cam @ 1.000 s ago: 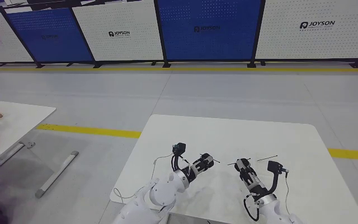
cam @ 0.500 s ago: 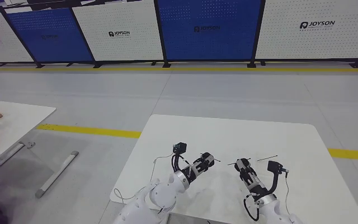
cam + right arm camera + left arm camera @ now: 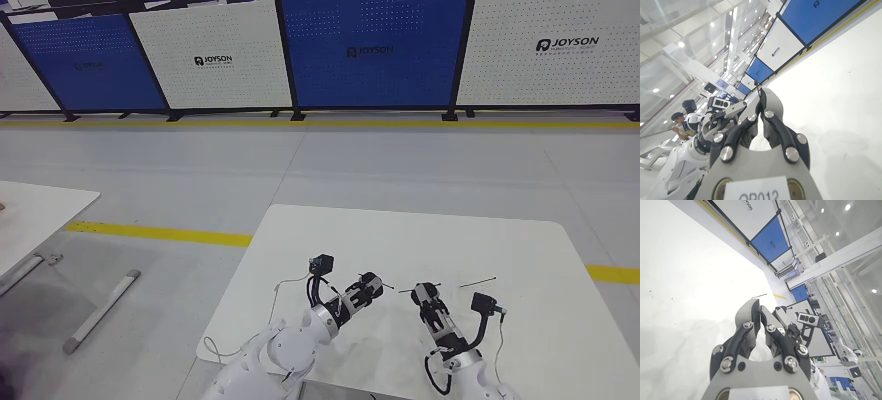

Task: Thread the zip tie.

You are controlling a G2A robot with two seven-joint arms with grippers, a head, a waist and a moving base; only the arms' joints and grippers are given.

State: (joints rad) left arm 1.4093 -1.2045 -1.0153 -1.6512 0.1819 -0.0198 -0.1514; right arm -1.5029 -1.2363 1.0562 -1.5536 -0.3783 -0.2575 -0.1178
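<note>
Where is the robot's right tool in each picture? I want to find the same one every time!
Top view: the right tool is over the near part of the table, facing the left tool.
Left wrist view: the right tool peeks out just beyond the left tool.
Right wrist view: the right tool is the big near one, pinching a zip tie.
Shared landmark: the white table lies below it in all three.

Dark logo plus one line of lettering on each white pegboard panel (image 3: pixel 215 35) beyond the tabletop (image 3: pixel 400 240). Same mark, fainter, on the blue panels (image 3: pixel 370 25) between them. White sticker (image 3: pixel 755 187) at the base of the right end effector (image 3: pixel 761 92): carries large dark letters and digits, partly cut off. Similar sticker (image 3: pixel 758 393) at the base of the left end effector (image 3: pixel 760 307), print hidden.
</note>
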